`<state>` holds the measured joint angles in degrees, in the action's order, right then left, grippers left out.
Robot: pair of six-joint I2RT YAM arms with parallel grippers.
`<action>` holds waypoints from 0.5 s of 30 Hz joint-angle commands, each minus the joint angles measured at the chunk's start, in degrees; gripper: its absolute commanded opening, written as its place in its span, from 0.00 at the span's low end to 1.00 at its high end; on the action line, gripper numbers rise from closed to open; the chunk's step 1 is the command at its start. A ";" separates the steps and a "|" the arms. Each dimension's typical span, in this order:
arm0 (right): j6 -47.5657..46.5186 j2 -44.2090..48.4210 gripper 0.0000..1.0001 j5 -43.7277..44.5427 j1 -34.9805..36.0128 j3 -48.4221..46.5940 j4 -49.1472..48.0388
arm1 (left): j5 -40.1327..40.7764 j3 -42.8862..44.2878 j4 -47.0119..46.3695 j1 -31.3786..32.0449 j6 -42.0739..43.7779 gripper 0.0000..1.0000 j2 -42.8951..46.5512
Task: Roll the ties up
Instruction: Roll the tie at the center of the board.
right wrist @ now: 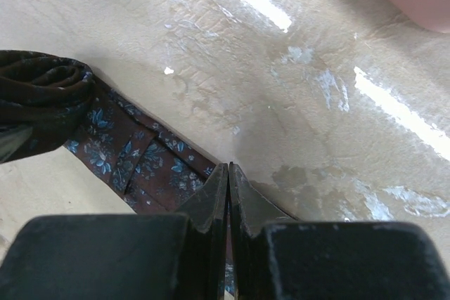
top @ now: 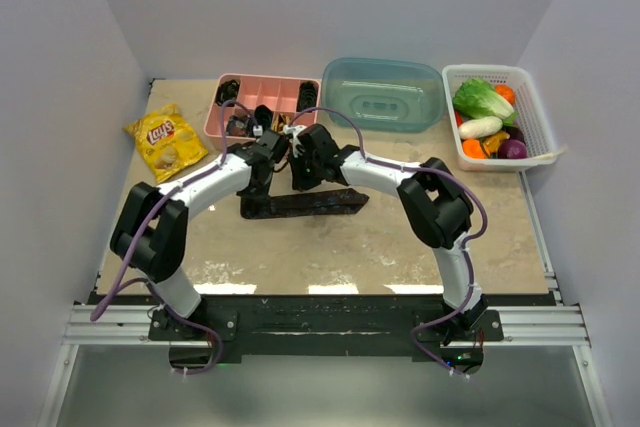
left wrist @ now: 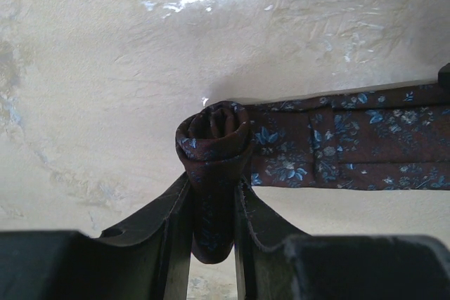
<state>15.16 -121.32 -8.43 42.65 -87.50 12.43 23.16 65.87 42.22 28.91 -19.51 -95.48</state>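
My left claw (left wrist: 214, 205) pinches the tie (left wrist: 337, 149) at its rolled end, a small coil held between the fingers at the centre of the left wrist frame. The flat strip runs off to the right edge. My right claw (right wrist: 227, 177) is pressed together with its tips down on that strip; I cannot tell whether any fabric is caught between them. From above, the tie lies dark across the middle of the worktop (top: 400, 247), just below the pink tray (top: 265, 97), with a chip bag (top: 165, 137) at the left.
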 commanded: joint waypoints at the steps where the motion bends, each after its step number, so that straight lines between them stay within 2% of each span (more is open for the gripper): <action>1: 0.49 3.72 0.05 1.13 -0.64 0.93 -0.21 | 3.29 3.65 1.64 2.99 -3.16 0.11 -3.04; 5: 0.57 4.16 0.04 1.22 -0.91 1.90 -0.38 | 4.18 4.88 1.90 5.45 -4.22 0.15 -6.55; 6: 0.57 4.33 0.04 1.31 -0.99 1.99 -0.38 | 4.09 5.06 1.90 5.72 -4.31 0.20 -6.91; 8: 0.57 4.42 0.04 1.22 -1.26 2.34 -0.73 | 3.30 4.80 0.59 5.99 -4.57 0.23 -7.61; 15: 0.75 4.16 0.04 0.52 -1.43 2.51 -0.82 | -6.80 2.52 -7.40 6.16 -3.78 0.37 -8.41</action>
<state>15.42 -120.73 -8.21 41.50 -84.93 12.80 24.10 69.21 41.32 34.74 -22.00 -102.87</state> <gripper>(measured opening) 0.047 0.318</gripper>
